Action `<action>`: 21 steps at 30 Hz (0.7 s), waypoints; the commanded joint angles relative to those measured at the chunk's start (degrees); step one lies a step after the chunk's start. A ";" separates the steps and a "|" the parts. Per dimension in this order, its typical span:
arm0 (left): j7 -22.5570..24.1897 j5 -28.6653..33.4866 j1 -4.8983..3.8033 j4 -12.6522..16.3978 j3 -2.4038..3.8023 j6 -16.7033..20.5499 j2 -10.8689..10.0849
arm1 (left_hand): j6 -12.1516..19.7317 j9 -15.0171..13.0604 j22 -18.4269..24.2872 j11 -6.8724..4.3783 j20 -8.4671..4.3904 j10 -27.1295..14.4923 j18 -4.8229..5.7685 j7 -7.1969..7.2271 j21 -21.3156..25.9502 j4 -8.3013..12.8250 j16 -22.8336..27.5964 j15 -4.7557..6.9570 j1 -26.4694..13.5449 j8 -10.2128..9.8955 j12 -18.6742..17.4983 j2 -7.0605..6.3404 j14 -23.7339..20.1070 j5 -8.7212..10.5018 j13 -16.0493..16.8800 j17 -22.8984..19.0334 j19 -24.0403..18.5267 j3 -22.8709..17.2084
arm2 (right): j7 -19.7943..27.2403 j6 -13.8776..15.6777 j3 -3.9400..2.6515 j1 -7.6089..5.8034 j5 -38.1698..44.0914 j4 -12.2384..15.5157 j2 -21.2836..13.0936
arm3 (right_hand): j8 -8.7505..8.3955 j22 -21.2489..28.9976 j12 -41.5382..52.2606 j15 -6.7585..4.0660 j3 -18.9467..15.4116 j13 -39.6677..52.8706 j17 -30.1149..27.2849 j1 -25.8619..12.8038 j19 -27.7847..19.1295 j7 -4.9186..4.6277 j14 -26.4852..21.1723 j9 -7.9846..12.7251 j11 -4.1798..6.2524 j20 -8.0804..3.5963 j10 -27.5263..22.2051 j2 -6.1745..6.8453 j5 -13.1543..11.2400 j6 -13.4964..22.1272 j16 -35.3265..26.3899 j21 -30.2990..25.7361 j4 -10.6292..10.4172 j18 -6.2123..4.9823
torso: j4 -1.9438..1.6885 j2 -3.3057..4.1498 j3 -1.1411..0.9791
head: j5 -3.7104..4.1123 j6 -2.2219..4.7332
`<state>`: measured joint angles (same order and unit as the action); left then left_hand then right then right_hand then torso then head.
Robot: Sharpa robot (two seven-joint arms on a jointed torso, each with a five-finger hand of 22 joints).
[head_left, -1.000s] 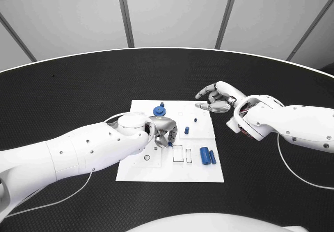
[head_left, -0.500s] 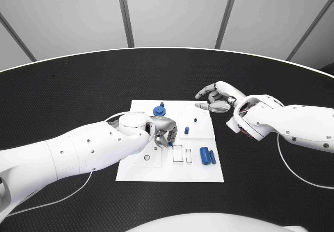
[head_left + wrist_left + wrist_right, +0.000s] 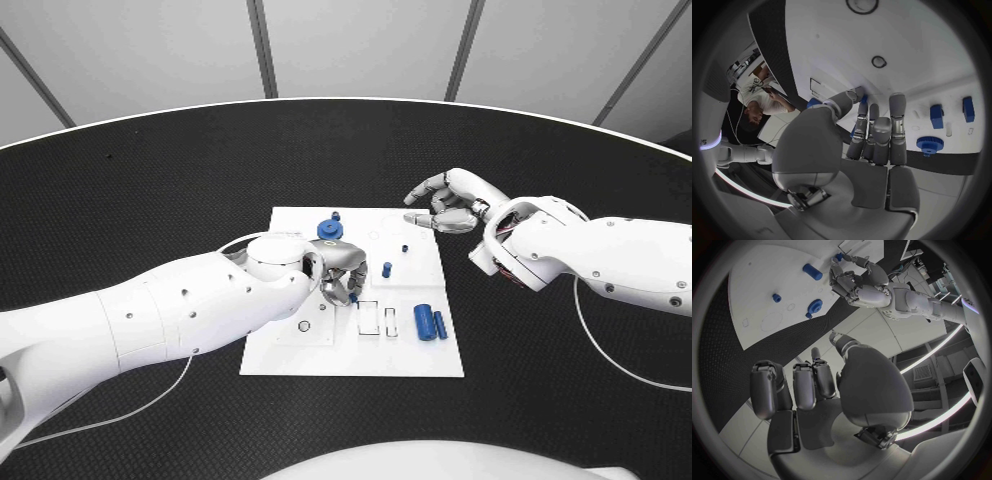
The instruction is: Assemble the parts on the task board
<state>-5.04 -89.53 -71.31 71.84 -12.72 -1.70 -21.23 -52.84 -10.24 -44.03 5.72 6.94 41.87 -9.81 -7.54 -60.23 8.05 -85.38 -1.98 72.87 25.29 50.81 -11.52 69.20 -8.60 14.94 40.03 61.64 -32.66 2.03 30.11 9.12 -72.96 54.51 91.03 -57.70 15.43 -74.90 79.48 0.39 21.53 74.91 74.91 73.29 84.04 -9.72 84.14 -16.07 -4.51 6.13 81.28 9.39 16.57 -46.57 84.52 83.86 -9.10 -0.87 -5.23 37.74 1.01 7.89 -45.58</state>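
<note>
The white task board [image 3: 353, 345] lies in the middle of the table. My left hand [image 3: 339, 274] hovers low over its centre, fingers curled down, and pinches a small blue part [image 3: 352, 297] at the fingertips; the same part [image 3: 862, 98] sits beside the thumb, and it [image 3: 838, 256] shows at that hand's [image 3: 857, 284] tips. A blue gear [image 3: 330, 230] and a small peg [image 3: 335, 216] stand at the far edge. Two blue cylinders [image 3: 426, 322] lie at the near right. My right hand [image 3: 450, 205] hangs off the board's far right corner, fingers curled in on nothing.
A blue peg [image 3: 387, 269] and a smaller one [image 3: 405, 248] stand right of my left hand. Rectangular slots [image 3: 369, 317] lie near the cylinders, a round hole [image 3: 304, 326] to their left. The black table [image 3: 173, 190] spreads around the board.
</note>
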 commanded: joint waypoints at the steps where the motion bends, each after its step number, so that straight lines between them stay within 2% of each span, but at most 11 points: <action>1: -0.13 0.00 0.00 -0.06 0.01 0.20 0.02 | -0.05 0.11 -0.04 -0.09 0.00 -0.23 -0.47 0.10 0.20 -0.27 -0.25 0.24 -0.27 -0.10 0.27 0.27 0.07 0.22 -0.02 -0.10 0.56 0.00 | 0.00 0.00 0.00 0.00 0.00 0.02 0.01 | 0.31 -9.63 0.18 -0.40 0.38 4.60 4.18 0.37 2.96 0.05 3.40 0.07 -0.03 -0.35 0.31 -0.02 0.22 -0.46 0.03 -0.02 0.08 -0.87 | 0.00 -0.02 0.00 | 0.01 0.03; 4: -0.26 -0.07 0.00 -0.13 0.01 0.31 0.04 | -0.34 0.08 -0.73 -0.27 -0.13 0.01 -0.30 0.12 -0.31 -0.40 -0.34 0.41 0.32 -0.11 0.50 1.19 0.29 0.43 -0.09 -0.12 1.25 -0.46 | 0.00 0.00 0.00 0.00 0.00 0.03 0.01 | 0.31 -9.63 0.18 -0.40 0.38 4.60 4.18 0.37 2.96 0.05 3.40 0.07 -0.03 -0.35 0.31 -0.02 0.22 -0.46 0.03 -0.02 0.08 -0.87 | 0.02 -0.01 0.01 | 0.01 0.03; 6: -0.33 -0.15 0.00 -0.18 0.01 0.30 0.06 | -0.60 0.06 -1.39 -0.47 -0.29 0.35 -0.15 0.11 -0.85 -0.29 -0.47 0.60 1.06 -0.14 0.63 1.86 0.74 1.37 -0.24 0.29 1.92 -1.05 | 0.00 0.00 0.00 0.00 0.00 0.04 0.01 | 0.31 -9.63 0.18 -0.40 0.38 4.60 4.18 0.37 2.96 0.05 3.40 0.07 -0.03 -0.35 0.31 -0.02 0.22 -0.46 0.03 -0.02 0.08 -0.87 | 0.01 0.01 0.02 | 0.02 0.03; 7: -0.35 -0.20 0.00 -0.20 0.01 0.27 0.08 | -0.93 0.02 -2.22 -0.64 -0.45 0.74 0.04 0.12 -1.51 -0.08 -0.64 0.79 1.77 -0.15 0.65 2.45 1.30 2.91 -0.44 0.89 2.64 -1.82 | -0.01 0.00 0.00 0.00 0.00 0.05 0.01 | 0.31 -9.63 0.18 -0.40 0.38 4.60 4.18 0.37 2.96 0.05 3.40 0.07 -0.03 -0.35 0.31 -0.02 0.22 -0.46 0.03 -0.02 0.08 -0.87 | -0.01 0.02 0.03 | 0.04 0.04; 10: -0.37 -0.35 0.00 -0.26 0.01 0.08 0.13 | -1.52 -0.05 -3.80 -1.03 -0.76 1.83 0.37 0.11 -2.84 0.43 -0.98 1.16 2.97 -0.26 0.54 3.45 2.41 4.92 -0.99 2.15 3.88 -3.76 | 0.00 -0.01 0.00 0.00 0.00 0.06 0.02 | 0.31 -9.63 0.18 -0.40 0.38 4.60 4.18 0.37 2.96 0.05 3.40 0.07 -0.03 -0.35 0.31 -0.02 0.22 -0.46 0.03 -0.02 0.08 -0.87 | -0.01 -0.02 0.00 | 0.02 0.05; 21: -0.23 -0.75 0.00 -0.54 0.01 0.50 0.25 | -2.39 -0.25 -5.25 -1.41 -1.02 3.18 0.66 0.08 -4.08 0.49 -1.21 1.50 3.01 -0.23 0.27 3.94 3.21 5.08 -1.64 2.72 4.85 -5.42 | 0.00 0.01 0.00 -0.01 0.00 0.10 0.02 | 0.31 -9.63 0.18 -0.40 0.38 4.60 4.18 0.37 2.96 0.05 3.40 0.07 -0.03 -0.35 0.31 -0.02 0.22 -0.46 0.03 -0.02 0.08 -0.87 | 0.03 -0.08 -0.04 | 0.01 -0.05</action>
<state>-5.28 -90.27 -71.31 71.31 -12.71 -1.22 -20.98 -54.80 -10.56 -49.22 4.19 5.94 44.66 -9.82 -7.44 -63.92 8.61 -86.27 -0.52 75.93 25.28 51.15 -8.17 71.88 -3.54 13.35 42.77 65.92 -37.81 2.02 30.11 9.12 -72.97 54.51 91.13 -57.68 15.43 -74.90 79.48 0.39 21.53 74.90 74.91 73.29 84.04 -9.72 84.15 -16.07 -4.51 6.13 81.28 9.39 16.57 -46.57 84.52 83.86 -9.10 -0.87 -5.22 37.69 0.99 7.93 -45.63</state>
